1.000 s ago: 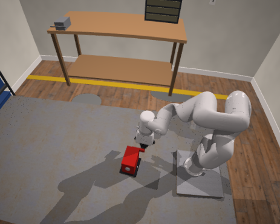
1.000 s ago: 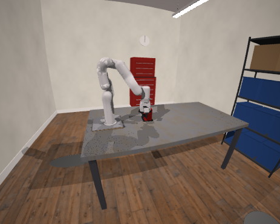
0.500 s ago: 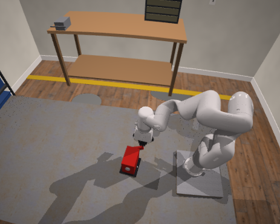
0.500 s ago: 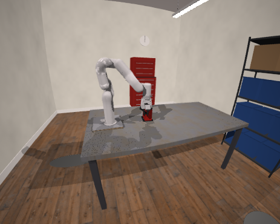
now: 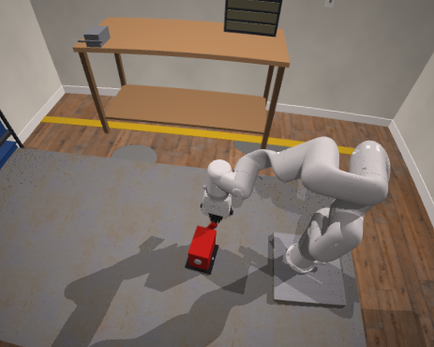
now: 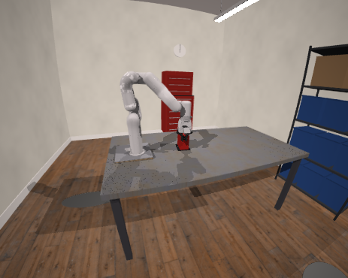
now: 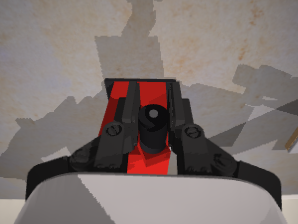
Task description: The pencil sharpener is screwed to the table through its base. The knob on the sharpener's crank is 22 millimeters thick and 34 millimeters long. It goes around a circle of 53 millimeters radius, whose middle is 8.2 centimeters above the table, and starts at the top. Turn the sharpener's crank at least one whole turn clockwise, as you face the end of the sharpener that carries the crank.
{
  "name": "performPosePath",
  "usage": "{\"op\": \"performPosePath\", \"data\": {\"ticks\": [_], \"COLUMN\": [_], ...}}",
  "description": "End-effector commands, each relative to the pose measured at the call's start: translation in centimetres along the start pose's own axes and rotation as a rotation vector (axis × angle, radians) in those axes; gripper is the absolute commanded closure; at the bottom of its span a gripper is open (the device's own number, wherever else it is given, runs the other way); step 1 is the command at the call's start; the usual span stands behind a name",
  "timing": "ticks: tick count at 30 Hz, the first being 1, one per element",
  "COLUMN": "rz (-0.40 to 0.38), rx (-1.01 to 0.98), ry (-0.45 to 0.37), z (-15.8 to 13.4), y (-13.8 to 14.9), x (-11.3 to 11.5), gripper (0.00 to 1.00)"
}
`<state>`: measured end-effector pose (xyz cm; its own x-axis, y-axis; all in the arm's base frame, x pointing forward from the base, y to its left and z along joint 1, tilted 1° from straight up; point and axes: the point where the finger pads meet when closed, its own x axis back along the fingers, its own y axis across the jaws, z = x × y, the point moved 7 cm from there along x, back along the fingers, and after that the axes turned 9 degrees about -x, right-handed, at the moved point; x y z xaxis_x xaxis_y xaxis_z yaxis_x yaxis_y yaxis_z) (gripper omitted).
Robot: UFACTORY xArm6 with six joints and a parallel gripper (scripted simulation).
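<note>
Wrist view: the black knob [image 7: 152, 126] of the crank is seen end-on, clamped between the two dark fingers of the gripper [image 7: 152, 107], which are closed on it from opposite sides. Behind the knob the red pencil sharpener [image 7: 145, 95] is seen, seated on its dark base on the grey worktop [image 7: 60, 60]. In the top view the sharpener [image 5: 202, 247] is found near the middle of the worktop [image 5: 80, 211], with the gripper [image 5: 214, 220] just at its far end, where the red crank arm [image 5: 212, 225] is carried, and the white arm [image 5: 314, 169] is stretched over from its base plate [image 5: 335, 295] well to the side. How far round the circle the knob stands cannot be told from these pictures. The main risk is judged to be loss of the grip: the knob is round and short, so if the wrist is led along a path that departs from the crank's circle, the knob could be dragged out of the fingers or pressed by one side only. A second risk is judged to be strain, since the sharpener is fixed and a wrong radius would be resisted rather than followed. On the lower part of the circle, the fingers could be brought against the worktop. A turn in the wrong direction would not count.
</note>
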<state>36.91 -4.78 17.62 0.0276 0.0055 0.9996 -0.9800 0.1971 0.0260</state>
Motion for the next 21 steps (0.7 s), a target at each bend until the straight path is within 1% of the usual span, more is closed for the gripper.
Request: {"op": "performPosePath", "data": {"ticks": [1, 21], "rz": [0.003, 0.003], "rx": [0.0, 0.0], "ry": [0.0, 0.0], "z": [-0.09, -0.14], "y": [-0.6, -0.93], "x": [0.33, 0.43], "gripper": [1.0, 1.0]}}
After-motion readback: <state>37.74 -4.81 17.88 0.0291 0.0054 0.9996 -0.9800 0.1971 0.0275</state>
